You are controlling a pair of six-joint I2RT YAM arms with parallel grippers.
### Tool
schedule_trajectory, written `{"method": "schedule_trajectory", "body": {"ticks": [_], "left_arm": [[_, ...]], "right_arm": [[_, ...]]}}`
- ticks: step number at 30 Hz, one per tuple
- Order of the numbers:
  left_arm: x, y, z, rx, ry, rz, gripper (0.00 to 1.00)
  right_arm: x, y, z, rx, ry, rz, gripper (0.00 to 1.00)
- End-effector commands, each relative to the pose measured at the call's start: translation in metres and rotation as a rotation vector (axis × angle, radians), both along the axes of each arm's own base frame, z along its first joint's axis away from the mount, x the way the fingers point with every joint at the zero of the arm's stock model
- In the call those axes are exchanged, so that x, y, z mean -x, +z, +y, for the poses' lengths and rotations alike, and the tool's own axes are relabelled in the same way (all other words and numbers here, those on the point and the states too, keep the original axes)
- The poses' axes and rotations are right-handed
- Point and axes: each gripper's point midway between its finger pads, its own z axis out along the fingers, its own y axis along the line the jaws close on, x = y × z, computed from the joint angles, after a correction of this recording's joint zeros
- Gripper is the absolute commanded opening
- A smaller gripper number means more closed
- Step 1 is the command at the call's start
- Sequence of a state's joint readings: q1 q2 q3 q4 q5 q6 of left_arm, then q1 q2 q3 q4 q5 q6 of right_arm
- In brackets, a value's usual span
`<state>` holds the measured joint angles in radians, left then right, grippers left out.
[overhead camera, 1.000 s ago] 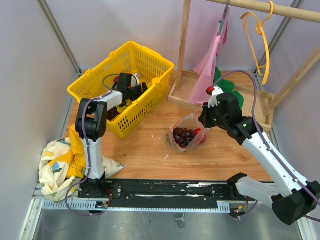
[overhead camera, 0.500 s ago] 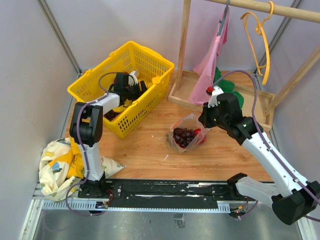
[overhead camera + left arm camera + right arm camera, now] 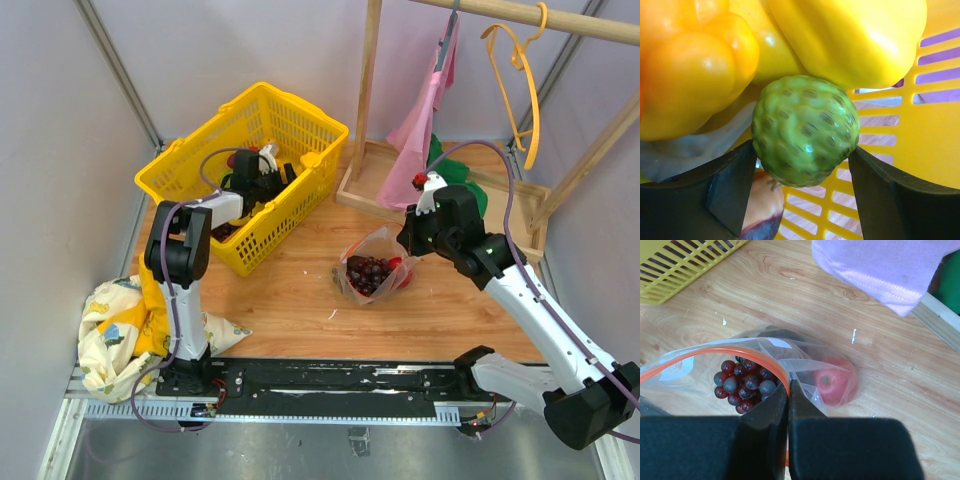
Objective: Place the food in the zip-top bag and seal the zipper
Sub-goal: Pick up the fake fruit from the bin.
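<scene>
1. Left wrist view: the left pincer [image 3: 801,152] stands wide, with a dark finger at each flank of a bumpy green fruit [image 3: 805,130]. Both fingers seem to touch its skin, but I cannot tell whether they squeeze it.
2. The fruit looks like a light, hard toy ball, knobbly enough not to slip. Across its middle, where the fingers sit, is probably the best hold.
3. A yellow-orange pepper [image 3: 690,65] crowds it on the left, a yellow pepper lies beyond it, and a reddish-purple piece [image 3: 765,210] lies beneath.
4. All of these rest in the yellow basket [image 3: 920,130] at the far left of the counter [image 3: 300,290]. A lift may nudge the neighbours, and the basket wall must be cleared on the way out.
5. The right pincer [image 3: 788,390] is clamped narrow on the mouth edge of the zip-top bag [image 3: 800,367]. The zipper [image 3: 740,354] runs in between its fingers, and the mouth is held up and open.
6. The bag sits mid-counter, to the right of the basket. It holds dark grapes [image 3: 742,385] and a red apple [image 3: 832,382].
7. Its film looks thin, crinkly and limp, so it would likely slump if released.
8. A pink cloth [image 3: 880,265] hangs from the wooden rack [image 3: 370,90] just beyond the bag, close to the right arm.
9. A patterned cloth bundle [image 3: 120,320] lies at the near left.
</scene>
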<state>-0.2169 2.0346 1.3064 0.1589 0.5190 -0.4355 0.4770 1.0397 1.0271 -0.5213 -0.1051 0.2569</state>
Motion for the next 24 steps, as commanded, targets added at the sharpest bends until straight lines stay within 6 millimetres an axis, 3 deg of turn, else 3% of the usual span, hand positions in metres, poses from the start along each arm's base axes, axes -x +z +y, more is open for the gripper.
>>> {"method": "schedule_trajectory", "body": {"ticks": [1,17,21,24], "left_arm": [[-0.004,-0.008,-0.009,0.020,-0.022,-0.046,0.77],[-0.012,-0.038,-0.012,0.035,-0.022,-0.097,0.74],[-0.008,-0.027,-0.007,0.029,-0.003,-0.144,0.64],[-0.007,-0.001,-0.002,0.015,0.010,-0.212,0.53]], "right_arm": [[-0.002,0.002,-0.004,0.001,-0.006,-0.011,0.01],[-0.001,-0.002,-0.003,0.005,0.001,0.005,0.01],[0.000,-0.002,-0.004,0.005,-0.002,0.005,0.01],[0.000,-0.002,-0.004,0.002,-0.001,0.004,0.01]]}}
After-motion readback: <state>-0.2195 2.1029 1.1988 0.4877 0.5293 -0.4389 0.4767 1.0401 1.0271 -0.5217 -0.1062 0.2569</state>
